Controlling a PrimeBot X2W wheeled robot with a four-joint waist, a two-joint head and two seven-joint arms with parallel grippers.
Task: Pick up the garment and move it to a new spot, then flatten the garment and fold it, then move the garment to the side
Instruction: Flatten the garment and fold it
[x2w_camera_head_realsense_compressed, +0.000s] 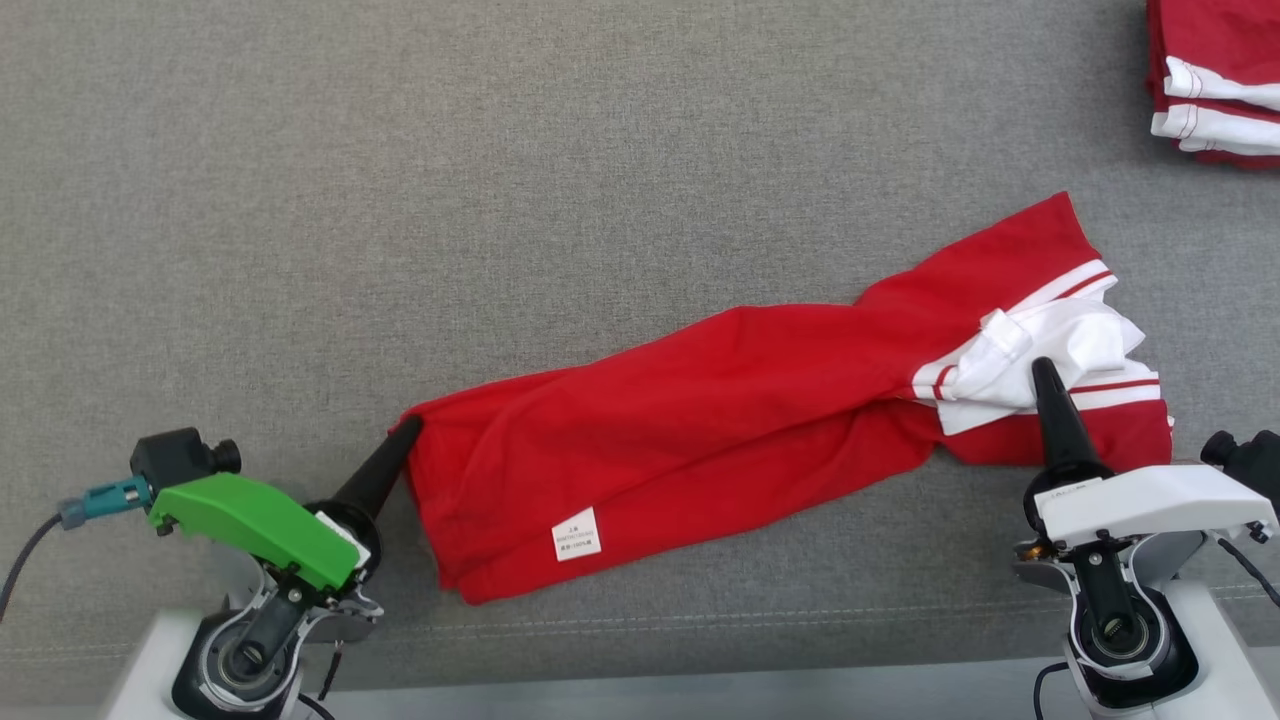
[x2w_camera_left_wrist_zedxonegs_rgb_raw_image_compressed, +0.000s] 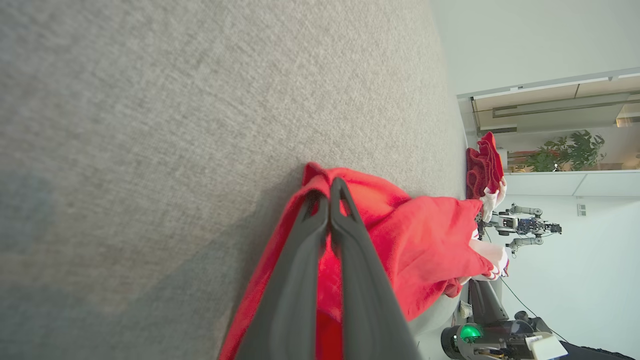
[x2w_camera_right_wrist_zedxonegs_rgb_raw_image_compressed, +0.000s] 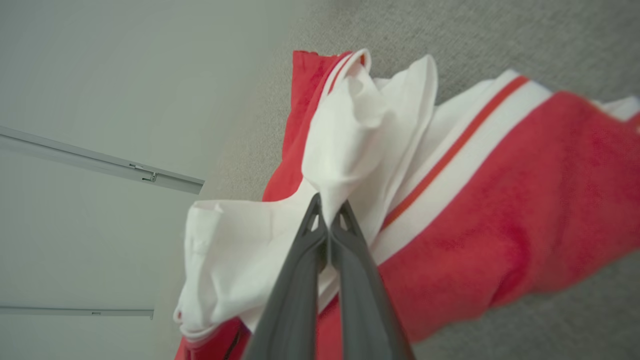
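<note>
The garment (x2w_camera_head_realsense_compressed: 720, 420) is a red shirt with a white collar and white striped trim, lying stretched and twisted across the grey cushion (x2w_camera_head_realsense_compressed: 400, 200). My left gripper (x2w_camera_head_realsense_compressed: 408, 428) is shut on its red hem corner at the left end; the left wrist view has the closed fingers (x2w_camera_left_wrist_zedxonegs_rgb_raw_image_compressed: 330, 200) pinching red cloth (x2w_camera_left_wrist_zedxonegs_rgb_raw_image_compressed: 425, 240). My right gripper (x2w_camera_head_realsense_compressed: 1043, 368) is shut on the white collar fabric at the right end. In the right wrist view its tips (x2w_camera_right_wrist_zedxonegs_rgb_raw_image_compressed: 327, 212) pinch a fold of white cloth (x2w_camera_right_wrist_zedxonegs_rgb_raw_image_compressed: 360, 130).
A stack of folded red and white garments (x2w_camera_head_realsense_compressed: 1215, 80) lies at the far right corner of the cushion. Along the bottom runs the cushion's front edge (x2w_camera_head_realsense_compressed: 700, 620), with both arm bases below it. Open grey surface stretches to the left and behind the garment.
</note>
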